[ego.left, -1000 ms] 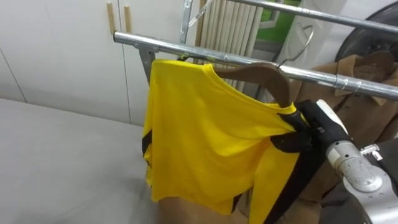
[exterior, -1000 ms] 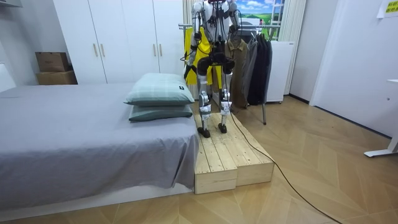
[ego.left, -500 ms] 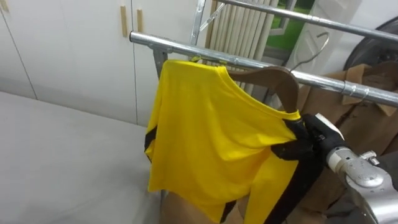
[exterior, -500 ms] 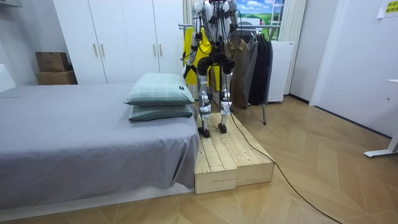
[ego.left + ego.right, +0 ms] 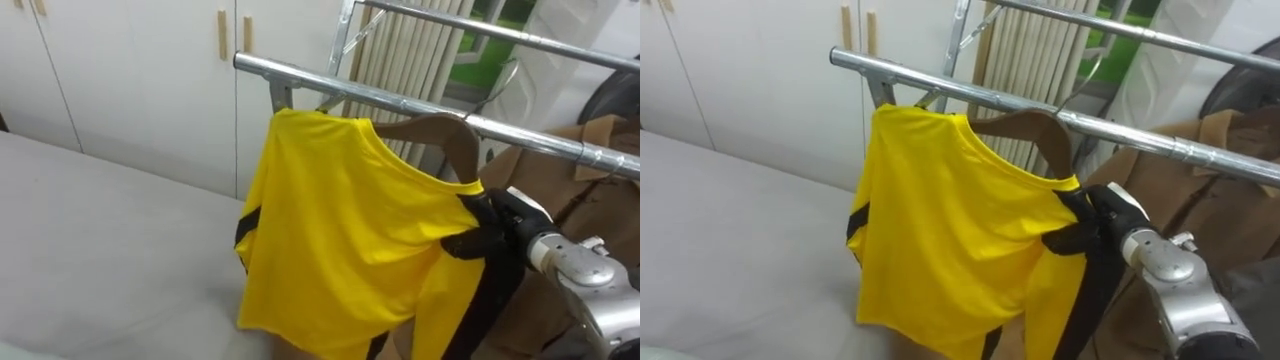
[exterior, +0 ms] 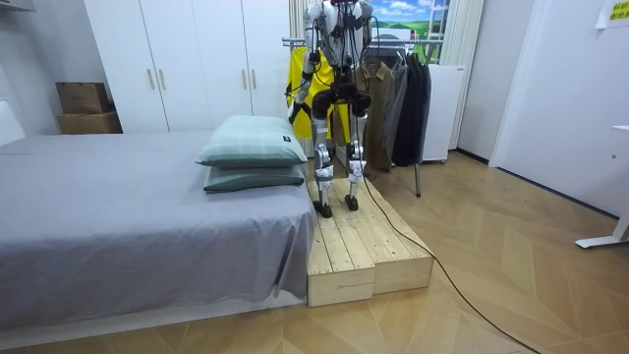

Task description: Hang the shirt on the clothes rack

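1. The right robot hand comes in from the lower right. Its dark fingers are curled tight on the near shoulder of the yellow shirt, where the end of the wooden hanger sits under the cloth.
2. The shirt hangs to the left of that hand and slightly beyond it. The hanger's long axis runs roughly along the rail, with the far shoulder high, just under the bar, and the held shoulder lower.
3. The wire hook rises above the rail almost directly over the hand. Whether it is seated on the bar cannot be told.
4. The coming move likely depends on the hook, up and away from the right hand, bearing on the rail before the grip lets go.
5. The left robot hand hangs low on the bed side.
6. The bed lies to the left, a brown coat hangs further along the rail, and wardrobe doors stand behind.
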You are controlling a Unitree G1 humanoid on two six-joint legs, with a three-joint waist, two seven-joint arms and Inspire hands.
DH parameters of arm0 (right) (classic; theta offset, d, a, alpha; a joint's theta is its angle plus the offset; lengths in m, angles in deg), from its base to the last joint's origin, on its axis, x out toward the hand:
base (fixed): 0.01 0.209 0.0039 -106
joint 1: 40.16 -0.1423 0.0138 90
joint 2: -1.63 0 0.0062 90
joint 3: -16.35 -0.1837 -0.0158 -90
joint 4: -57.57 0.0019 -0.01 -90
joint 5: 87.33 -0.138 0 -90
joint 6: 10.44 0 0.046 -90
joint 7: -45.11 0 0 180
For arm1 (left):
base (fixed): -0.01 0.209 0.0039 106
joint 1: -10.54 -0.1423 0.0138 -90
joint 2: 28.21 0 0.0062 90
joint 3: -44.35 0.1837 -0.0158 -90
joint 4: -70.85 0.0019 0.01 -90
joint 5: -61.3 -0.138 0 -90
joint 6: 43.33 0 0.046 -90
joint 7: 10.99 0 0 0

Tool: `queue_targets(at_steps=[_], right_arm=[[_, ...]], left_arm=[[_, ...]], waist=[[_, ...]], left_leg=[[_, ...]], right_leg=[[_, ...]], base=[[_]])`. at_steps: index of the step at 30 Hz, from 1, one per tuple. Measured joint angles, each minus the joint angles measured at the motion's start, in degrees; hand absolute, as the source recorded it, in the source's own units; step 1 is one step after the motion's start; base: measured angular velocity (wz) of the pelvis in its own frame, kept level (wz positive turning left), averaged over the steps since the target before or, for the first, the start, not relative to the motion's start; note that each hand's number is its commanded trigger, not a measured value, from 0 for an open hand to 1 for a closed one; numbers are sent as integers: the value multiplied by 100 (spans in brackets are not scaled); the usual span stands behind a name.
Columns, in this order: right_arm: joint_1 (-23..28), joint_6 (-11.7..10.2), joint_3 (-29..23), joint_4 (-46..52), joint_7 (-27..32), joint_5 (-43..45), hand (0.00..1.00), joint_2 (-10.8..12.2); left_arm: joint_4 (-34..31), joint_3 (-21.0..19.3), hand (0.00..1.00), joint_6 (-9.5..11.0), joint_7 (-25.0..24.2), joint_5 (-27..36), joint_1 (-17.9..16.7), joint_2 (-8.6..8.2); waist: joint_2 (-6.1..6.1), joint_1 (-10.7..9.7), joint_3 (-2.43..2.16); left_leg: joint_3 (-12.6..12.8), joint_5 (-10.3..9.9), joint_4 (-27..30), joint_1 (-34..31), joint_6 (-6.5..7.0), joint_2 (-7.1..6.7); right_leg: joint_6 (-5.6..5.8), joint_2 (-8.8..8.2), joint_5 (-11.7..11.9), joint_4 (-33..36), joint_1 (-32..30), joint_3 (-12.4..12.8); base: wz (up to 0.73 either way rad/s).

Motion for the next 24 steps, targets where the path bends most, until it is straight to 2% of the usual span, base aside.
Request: queue_targets(at_steps=[5,9,13,18,24], right_arm=[[-6,-10,64,-348,-6,-130,100,0],[-7,-9,68,-666,-9,-168,100,1],[-6,0,286,-958,-6,-621,100,3],[-5,3,731,-966,-54,-1249,100,12],[93,-87,760,-969,-62,-1407,100,102]], left_arm=[[-70,98,0,-21,-27,6,22,35],[-160,246,0,-20,-113,27,50,127],[-370,382,0,-38,-148,40,29,208],[-502,511,0,-65,-246,109,9,392],[-834,520,0,-217,-262,89,-54,402]], waist=[[-18,60,16],[-44,105,35],[-73,148,83],[-72,110,87],[-70,91,90]], left_leg=[[-43,0,13,-6,0,-8],[-107,0,52,-91,0,-20],[-134,16,55,-182,-5,-21],[-162,22,53,-270,-14,-10],[-206,22,53,-285,-14,-18]], right_leg=[[0,-23,0,7,16,-107],[0,-44,0,5,-6,-176],[0,-47,0,4,-84,-204],[0,-37,0,-5,-166,-258],[-1,-33,0,-79,-125,-305]], base=[[4],[7],[4],[2],[4]])
